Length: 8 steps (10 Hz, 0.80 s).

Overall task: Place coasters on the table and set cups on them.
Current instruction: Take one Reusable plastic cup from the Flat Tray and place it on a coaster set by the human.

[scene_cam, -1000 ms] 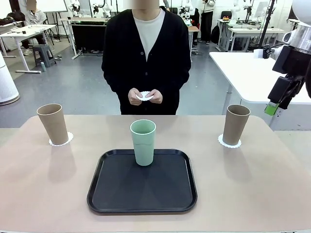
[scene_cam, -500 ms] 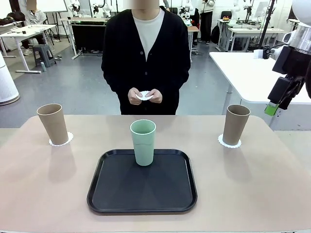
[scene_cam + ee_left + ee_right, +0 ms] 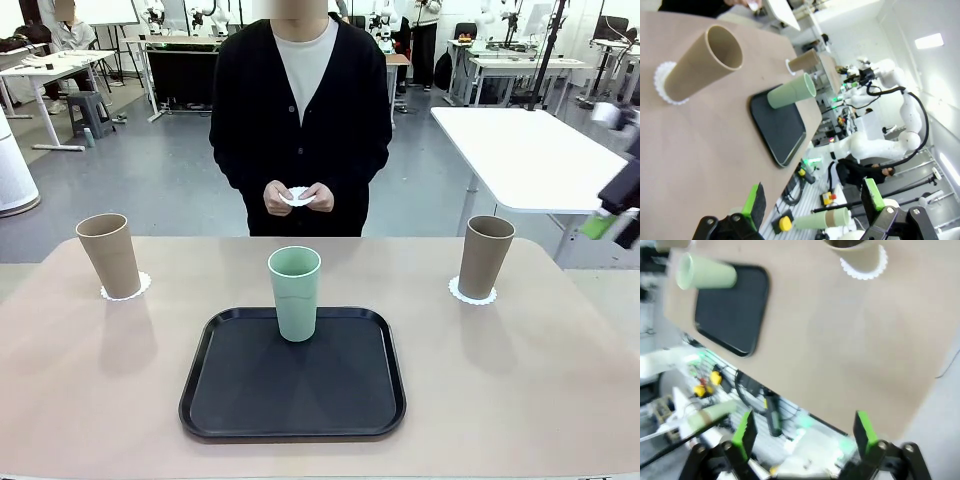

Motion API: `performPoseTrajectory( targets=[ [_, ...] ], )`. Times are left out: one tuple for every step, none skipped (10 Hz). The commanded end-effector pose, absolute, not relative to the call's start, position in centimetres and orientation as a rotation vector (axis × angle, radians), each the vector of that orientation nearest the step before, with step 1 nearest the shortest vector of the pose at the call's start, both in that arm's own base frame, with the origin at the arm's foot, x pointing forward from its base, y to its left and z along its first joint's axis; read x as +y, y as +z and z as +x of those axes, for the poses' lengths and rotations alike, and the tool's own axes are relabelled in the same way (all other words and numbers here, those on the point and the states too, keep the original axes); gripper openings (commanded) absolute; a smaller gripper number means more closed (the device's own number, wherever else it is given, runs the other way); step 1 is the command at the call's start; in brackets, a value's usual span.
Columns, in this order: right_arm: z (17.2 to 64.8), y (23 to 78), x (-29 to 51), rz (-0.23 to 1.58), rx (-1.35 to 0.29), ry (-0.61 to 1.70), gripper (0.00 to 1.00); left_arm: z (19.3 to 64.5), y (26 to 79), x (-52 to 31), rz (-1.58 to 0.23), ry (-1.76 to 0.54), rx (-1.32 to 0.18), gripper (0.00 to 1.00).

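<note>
Twice done, tan cups (image 3: 110, 254) on coasters (image 3: 128, 291); leaves mint cup (image 3: 294, 292) upright on tray (image 3: 300, 390) between wide-open empty left fingers (image 3: 754, 202) and right fingers (image 3: 744, 432); awaits last coaster (image 3: 297, 196) in person's hands (image 3: 322, 199).

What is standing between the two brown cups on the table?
In the front view, the mint green cup stands between the left brown cup and the right brown cup, on the far part of the black tray.

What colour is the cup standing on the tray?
The cup is pale mint green and stands on a black tray. It shows best in the front view.
</note>
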State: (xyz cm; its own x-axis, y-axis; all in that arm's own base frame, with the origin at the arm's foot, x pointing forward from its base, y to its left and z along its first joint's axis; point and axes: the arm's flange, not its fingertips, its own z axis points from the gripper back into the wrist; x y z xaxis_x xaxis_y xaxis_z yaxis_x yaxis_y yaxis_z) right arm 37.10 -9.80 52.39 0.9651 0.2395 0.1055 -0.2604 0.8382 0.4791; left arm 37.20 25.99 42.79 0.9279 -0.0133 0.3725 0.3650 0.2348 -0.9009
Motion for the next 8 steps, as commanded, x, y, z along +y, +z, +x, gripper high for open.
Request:
performPoseTrajectory(
  targets=[
    [36.9,50.1,-13.0,0.749,-0.102,0.181,1.00,37.1,42.9,26.1,-1.311,-0.265,-0.317,1.00],
    [36.6,49.1,-15.0,0.886,-0.167,0.200,1.00,37.1,42.9,26.1,-1.311,-0.265,-0.317,1.00],
    [36.1,47.8,-16.7,0.983,-0.223,0.226,1.00,37.1,42.9,26.1,-1.311,-0.265,-0.317,1.00],
    [35.5,47.1,-18.0,1.039,-0.244,0.240,1.00,37.1,42.9,26.1,-1.311,-0.265,-0.317,1.00],
    [34.9,46.9,-19.2,1.063,-0.263,0.249,1.00,37.1,42.9,26.1,-1.311,-0.265,-0.317,1.00],
    [34.2,47.0,-19.9,1.082,-0.277,0.262,1.00,37.1,42.9,26.1,-1.311,-0.265,-0.317,1.00],
    [33.5,47.2,-20.8,1.098,-0.267,0.275,1.00,37.1,42.9,26.1,-1.311,-0.265,-0.317,1.00],
    [33.0,47.3,-21.5,1.088,-0.244,0.303,1.00,37.1,42.9,26.1,-1.311,-0.265,-0.317,1.00]
  ],
)
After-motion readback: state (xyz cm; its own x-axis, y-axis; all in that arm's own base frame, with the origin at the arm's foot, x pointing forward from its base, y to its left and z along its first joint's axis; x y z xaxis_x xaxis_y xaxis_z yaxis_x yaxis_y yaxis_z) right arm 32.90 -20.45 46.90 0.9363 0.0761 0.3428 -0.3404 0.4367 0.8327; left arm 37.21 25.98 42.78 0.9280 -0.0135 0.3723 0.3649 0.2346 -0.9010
